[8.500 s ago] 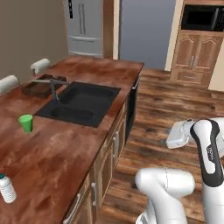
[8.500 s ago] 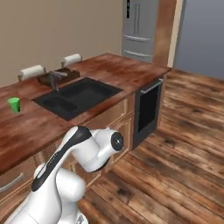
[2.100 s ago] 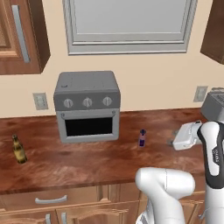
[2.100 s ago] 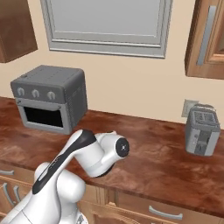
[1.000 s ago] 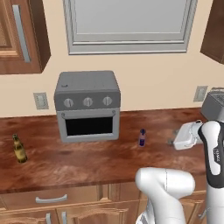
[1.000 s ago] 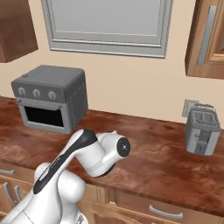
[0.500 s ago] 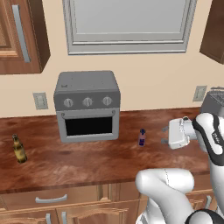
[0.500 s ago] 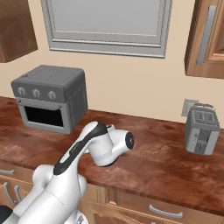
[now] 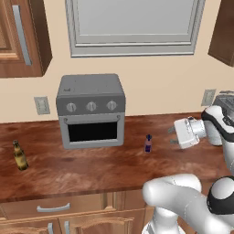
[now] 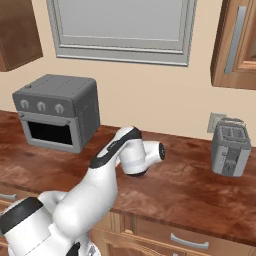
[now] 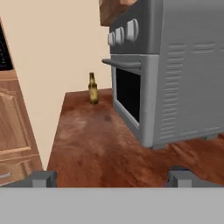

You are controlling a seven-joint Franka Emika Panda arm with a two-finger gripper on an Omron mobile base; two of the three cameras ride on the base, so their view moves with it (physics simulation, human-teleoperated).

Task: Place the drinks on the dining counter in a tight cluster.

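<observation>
While we face the wall counter (image 9: 91, 171) and not the dining counter, two of the drinks stand on its reddish-brown wood top and none is in hand. Our gripper (image 9: 172, 135) hangs above the counter's right part, turned sideways so its fingers point left along the counter; in the hand view the two tips sit far apart at the bottom with nothing between them, so the pincer is wide and empty.

The purple-blue bottle (image 9: 148, 143) stands upright just left of the gripper, right of the grey toaster oven (image 9: 91, 110) and apart from it. We judge it the likely first pick, since the fingers are level with it and aimed its way. It is short and dark, with a slim neck; label detail is too small to read.

The amber-brown bottle (image 9: 18, 155) stands upright near the counter's left end, well apart from the oven. The hand view catches it (image 11: 92, 89) past the oven's front, by the wall: slim, long-necked, glassy.

A silver toaster (image 10: 229, 147) sits toward the counter's right end, by the wall.
</observation>
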